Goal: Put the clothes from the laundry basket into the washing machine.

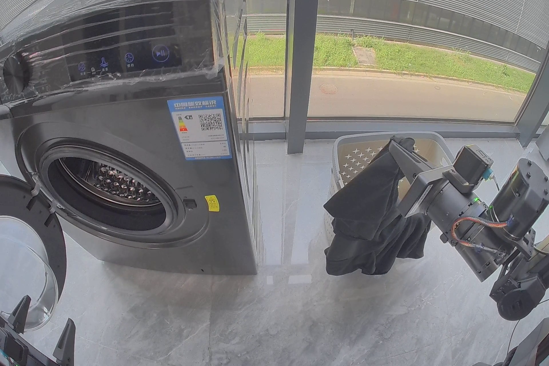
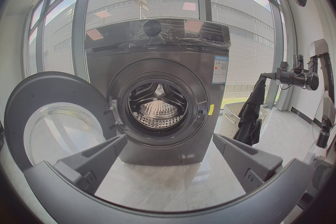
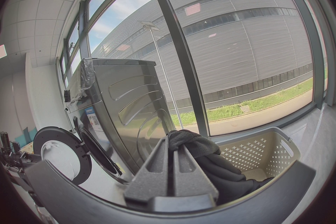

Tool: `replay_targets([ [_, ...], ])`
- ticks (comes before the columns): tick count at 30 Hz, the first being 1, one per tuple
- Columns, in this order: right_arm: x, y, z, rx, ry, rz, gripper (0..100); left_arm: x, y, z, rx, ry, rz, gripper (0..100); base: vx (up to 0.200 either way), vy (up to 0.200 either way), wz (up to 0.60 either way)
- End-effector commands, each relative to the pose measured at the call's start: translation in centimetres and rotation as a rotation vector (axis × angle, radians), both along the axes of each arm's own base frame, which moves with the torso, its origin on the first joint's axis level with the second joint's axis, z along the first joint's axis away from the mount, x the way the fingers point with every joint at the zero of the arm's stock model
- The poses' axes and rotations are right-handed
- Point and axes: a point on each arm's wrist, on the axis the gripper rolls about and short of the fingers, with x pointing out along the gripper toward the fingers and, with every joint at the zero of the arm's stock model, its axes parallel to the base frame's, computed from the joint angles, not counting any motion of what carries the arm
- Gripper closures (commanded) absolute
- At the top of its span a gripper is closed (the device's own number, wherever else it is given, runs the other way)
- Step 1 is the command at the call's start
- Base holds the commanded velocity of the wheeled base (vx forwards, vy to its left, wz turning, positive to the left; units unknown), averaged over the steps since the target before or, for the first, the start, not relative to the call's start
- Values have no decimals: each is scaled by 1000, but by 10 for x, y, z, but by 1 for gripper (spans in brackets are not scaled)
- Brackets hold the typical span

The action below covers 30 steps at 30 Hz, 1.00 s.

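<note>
Right claw (image 1: 402,146) clamped on a dark garment (image 1: 366,224), which hangs over the laundry basket's (image 1: 350,150) left rim. Washing machine (image 1: 143,155) stands far left, door (image 1: 26,253) open, drum apparently empty. Left claw (image 2: 168,151) apart, holding nothing. Nothing loaded yet; carry and drop remain.

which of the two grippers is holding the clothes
The right gripper, shut on a dark garment hanging by the laundry basket; the left gripper is open and empty.

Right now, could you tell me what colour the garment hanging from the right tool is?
Plain black; the garment shows best in the head view.
</note>
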Motion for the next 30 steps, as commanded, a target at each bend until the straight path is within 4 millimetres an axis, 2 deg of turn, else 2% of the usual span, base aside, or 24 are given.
replay_targets([
  [1, 0, 0, -2, -4, 5, 3, 100, 0, 0, -5, 1, -2, 0, 0, -200, 0, 0],
  [7, 0, 0, -2, -5, 6, 3, 100, 0, 0, -5, 1, -2, -1, 0, 0, 0, 0],
  [30, -1, -1, -1, -3, 4, 0, 100, 0, 0, -5, 1, -2, -1, 0, 0, 200, 0],
])
